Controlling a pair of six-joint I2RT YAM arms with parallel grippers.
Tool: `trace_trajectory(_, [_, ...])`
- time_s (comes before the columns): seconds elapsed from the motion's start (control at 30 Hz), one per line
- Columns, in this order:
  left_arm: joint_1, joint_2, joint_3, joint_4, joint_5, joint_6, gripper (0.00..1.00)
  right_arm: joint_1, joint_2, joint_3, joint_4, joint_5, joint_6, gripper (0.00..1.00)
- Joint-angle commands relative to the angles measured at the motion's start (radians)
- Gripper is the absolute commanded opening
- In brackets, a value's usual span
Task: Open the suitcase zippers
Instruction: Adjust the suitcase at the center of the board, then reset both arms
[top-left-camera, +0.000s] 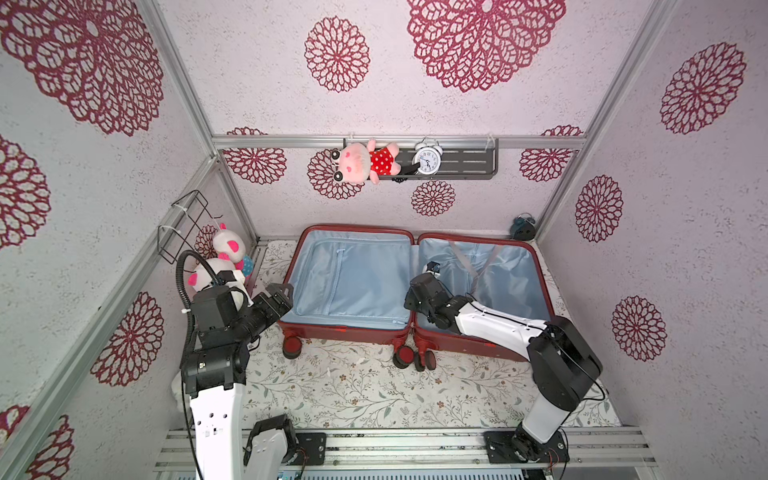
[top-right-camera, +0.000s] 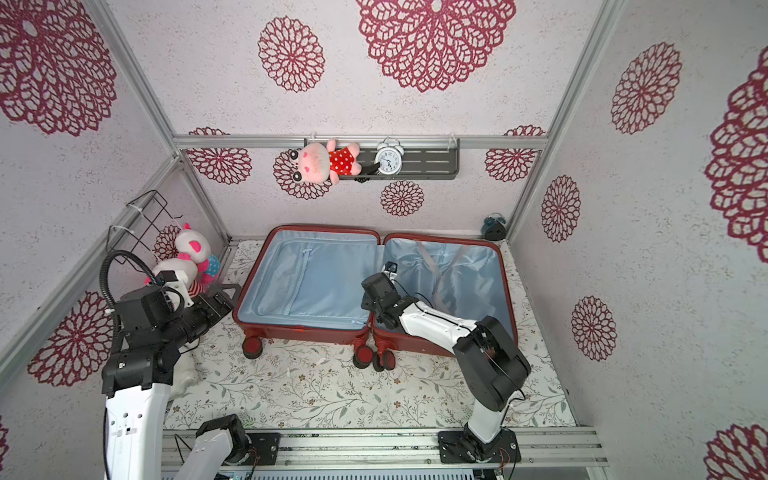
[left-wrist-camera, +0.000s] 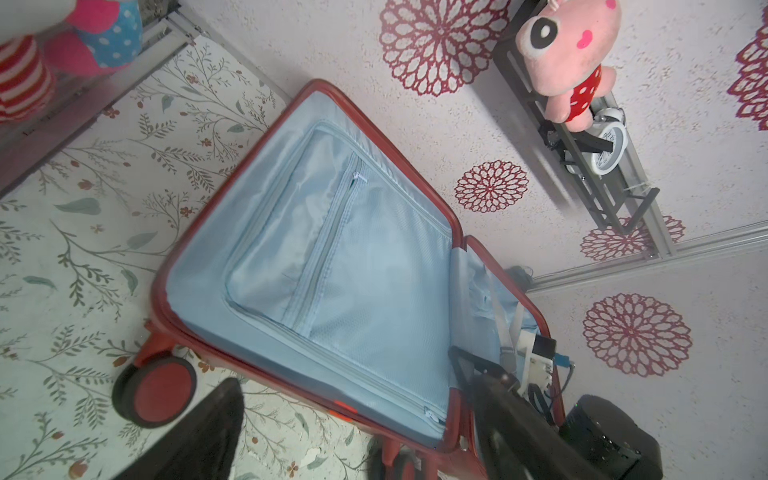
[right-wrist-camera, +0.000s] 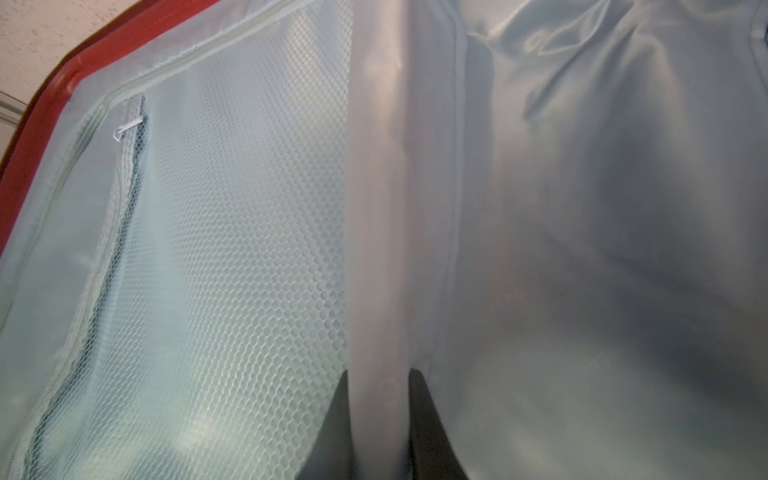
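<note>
Left arm (top-left-camera: 216, 411), with seemingly ribbed hose (top-left-camera: 179, 270), and right arm (top-left-camera: 494, 326) are white-shelled, black-jointed.

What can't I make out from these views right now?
- Zippers: clear on the lining, but too small to pick out along the suitcase rim, any view.
- Right gripper: fingertips hidden by its wrist in top views; wrist view shows it shut on the lining strip.
- Left gripper: blurred, cut off in its wrist view.

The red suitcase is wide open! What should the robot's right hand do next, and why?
Probably let go and lift out. The suitcase already lies flat open with both blue-lined halves showing, so no unzipping seems left. The right gripper sits inside, seemingly pinched shut on the middle fabric strip between the halves. Opening first should avoid tugging that strip as the arm rises.
</note>
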Motion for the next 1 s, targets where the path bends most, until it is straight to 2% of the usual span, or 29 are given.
trace_trajectory(0.0, [0.003, -0.014, -0.025, 0.019, 0.029, 0.000, 0.90, 0.079, 0.075, 0.032, 0.056, -0.170, 0.002, 0.00])
trace_trajectory(0.17, [-0.002, -0.039, -0.067, 0.029, 0.035, 0.001, 0.90, 0.100, 0.039, 0.019, 0.004, -0.094, -0.026, 0.00])
trace_trajectory(0.27, [-0.011, -0.058, -0.084, 0.032, 0.012, 0.008, 0.93, 0.102, -0.017, -0.008, -0.021, -0.058, -0.050, 0.31])
trace_trajectory(0.4, [-0.028, -0.081, -0.104, 0.040, -0.046, 0.024, 0.98, 0.105, -0.132, -0.060, -0.032, -0.016, -0.093, 0.55])
trace_trajectory(0.57, [-0.052, -0.132, -0.126, 0.050, -0.137, 0.034, 0.98, 0.105, -0.301, -0.142, -0.034, 0.030, -0.164, 0.82])
trace_trajectory(0.63, [-0.053, -0.160, -0.123, 0.045, -0.185, 0.026, 0.98, 0.104, -0.385, -0.197, -0.018, 0.066, -0.206, 0.96])
trace_trajectory(0.77, [-0.067, -0.231, -0.176, 0.094, -0.255, -0.019, 0.98, 0.104, -0.581, -0.358, 0.083, 0.113, -0.291, 0.99])
trace_trajectory(0.87, [-0.088, -0.264, -0.251, 0.176, -0.264, -0.054, 0.98, 0.091, -0.722, -0.459, 0.101, 0.199, -0.355, 0.99])
trace_trajectory(0.97, [-0.089, -0.240, -0.320, 0.255, -0.255, -0.079, 0.98, 0.024, -0.829, -0.531, 0.079, 0.212, -0.416, 0.99])
